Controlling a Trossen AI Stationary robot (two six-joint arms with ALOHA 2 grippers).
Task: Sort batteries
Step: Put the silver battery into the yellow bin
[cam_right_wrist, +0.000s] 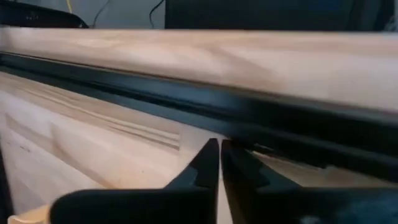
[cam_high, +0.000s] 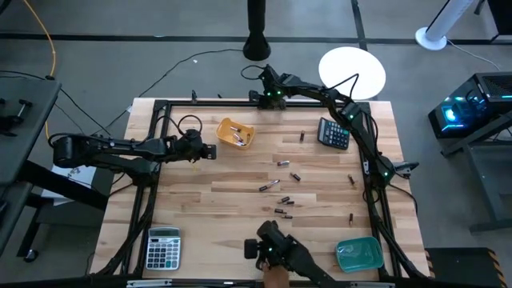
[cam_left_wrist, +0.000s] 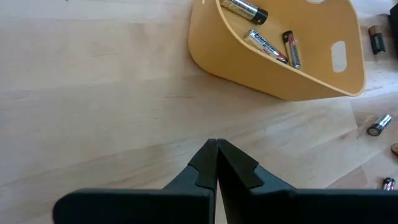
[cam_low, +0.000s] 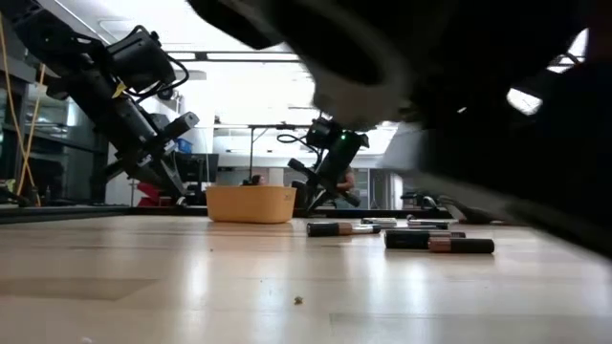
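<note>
The pale wooden table (cam_high: 240,200) carried my yellow plastic tray (cam_high: 235,133) at eleven o'clock holding three cylindrical batteries (cam_left_wrist: 267,45); others lay scattered centrally. My left gripper (cam_left_wrist: 216,149) beside it and right gripper (cam_right_wrist: 219,148) were pinched closed, empty.

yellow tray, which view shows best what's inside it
The left wrist view: it looks into the yellow tray, showing three batteries. The high view shows it small, the low view only its side wall, the right wrist view nothing.

On the wooden surface (cam_high: 224,180) sit a yellow tray (cam_high: 248,141) upper centre, a dark calculator (cam_high: 334,134) upper right, a grey calculator (cam_high: 163,248) lower left, and a teal tray (cam_high: 359,254) lower right.
</note>
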